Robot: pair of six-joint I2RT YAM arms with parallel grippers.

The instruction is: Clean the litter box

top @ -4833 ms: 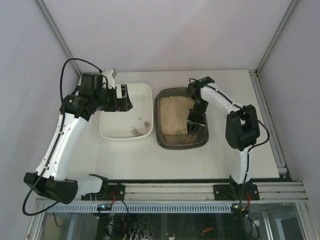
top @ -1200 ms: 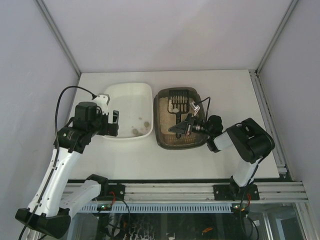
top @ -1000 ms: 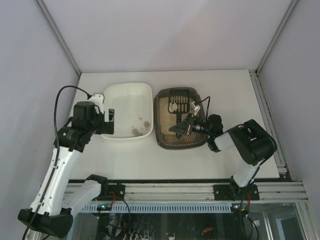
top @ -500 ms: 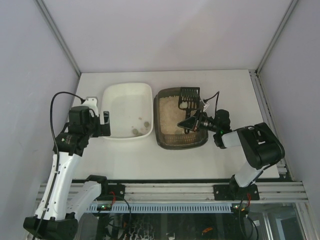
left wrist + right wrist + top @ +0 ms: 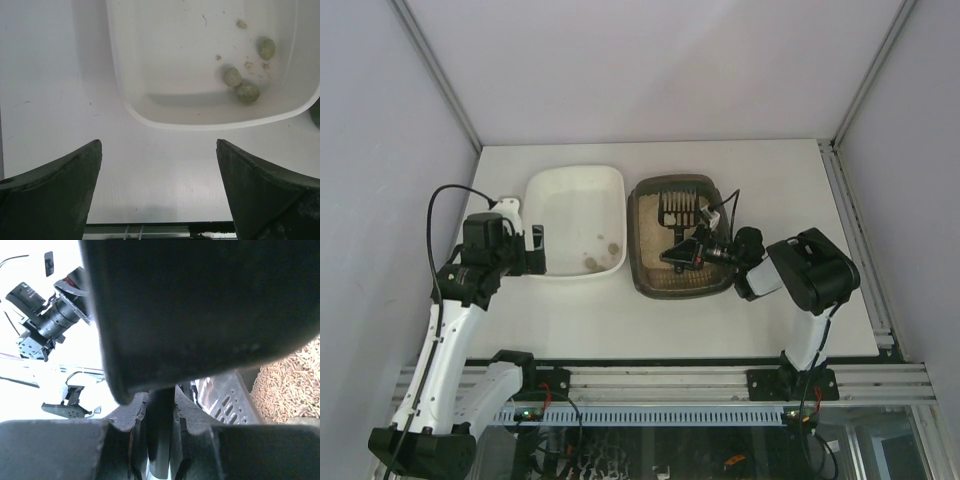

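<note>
Brown-grey plastic, the litter box (image 5: pixel 682 288) is sitting right of the white tray (image 5: pixel 570 205), and the right gripper (image 5: pixel 682 252) is clamping the black scoop (image 5: pixel 678 208) by its handle (image 5: pixel 160 440) over the litter (image 5: pixel 292 375). The left gripper (image 5: pixel 533 250) is hovering, jaws wide apart, beside the tray's left wall. A handle twisting in that grip could be tipping the scoop and spilling litter back into the box.
</note>
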